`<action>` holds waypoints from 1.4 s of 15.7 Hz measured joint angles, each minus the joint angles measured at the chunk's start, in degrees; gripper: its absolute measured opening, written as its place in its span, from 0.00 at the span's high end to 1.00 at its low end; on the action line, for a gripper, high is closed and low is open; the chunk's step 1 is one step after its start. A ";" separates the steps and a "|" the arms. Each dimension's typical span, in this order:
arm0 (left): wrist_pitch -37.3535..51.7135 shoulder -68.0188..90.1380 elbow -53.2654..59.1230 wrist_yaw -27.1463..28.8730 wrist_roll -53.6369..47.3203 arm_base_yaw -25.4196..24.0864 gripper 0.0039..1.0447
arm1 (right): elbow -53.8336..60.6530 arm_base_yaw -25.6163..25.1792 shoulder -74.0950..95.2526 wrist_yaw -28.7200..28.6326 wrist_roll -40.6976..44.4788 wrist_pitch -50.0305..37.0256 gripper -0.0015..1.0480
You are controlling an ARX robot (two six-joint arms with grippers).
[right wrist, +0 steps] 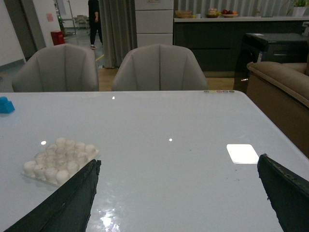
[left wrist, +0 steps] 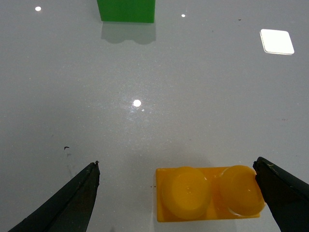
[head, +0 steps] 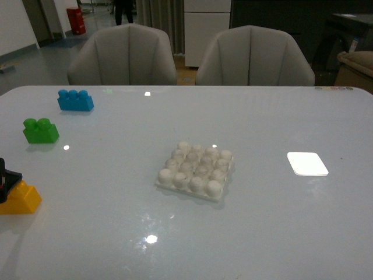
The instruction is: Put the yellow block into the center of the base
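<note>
The yellow block lies on the table at the front left edge of the front view. In the left wrist view the yellow block sits between the open fingers of my left gripper, close to one black finger; the other finger is well apart. Only a black tip of the left gripper shows in the front view. The white studded base lies at the table's middle; it also shows in the right wrist view. My right gripper is open and empty above the table.
A green two-stud brick and a blue three-stud brick lie at the left back. The green brick's edge shows in the left wrist view. A flat bright white square lies right of the base. Two grey chairs stand behind the table.
</note>
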State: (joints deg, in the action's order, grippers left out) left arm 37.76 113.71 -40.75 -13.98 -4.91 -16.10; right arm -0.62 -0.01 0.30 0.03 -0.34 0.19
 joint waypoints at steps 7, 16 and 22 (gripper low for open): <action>2.21 2.21 -0.70 -0.61 1.46 0.68 0.06 | 0.00 0.00 0.00 0.02 0.00 0.00 0.06; 2.12 1.36 -0.04 0.26 3.63 1.77 0.06 | 0.00 0.00 0.00 0.00 0.00 0.00 0.06; 0.15 -0.55 1.14 5.35 6.47 3.76 0.06 | 0.00 0.00 0.00 0.02 0.00 0.00 0.06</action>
State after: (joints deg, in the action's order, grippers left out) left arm 37.91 113.16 -39.62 -8.62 1.56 -12.34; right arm -0.62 -0.01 0.30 0.05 -0.34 0.19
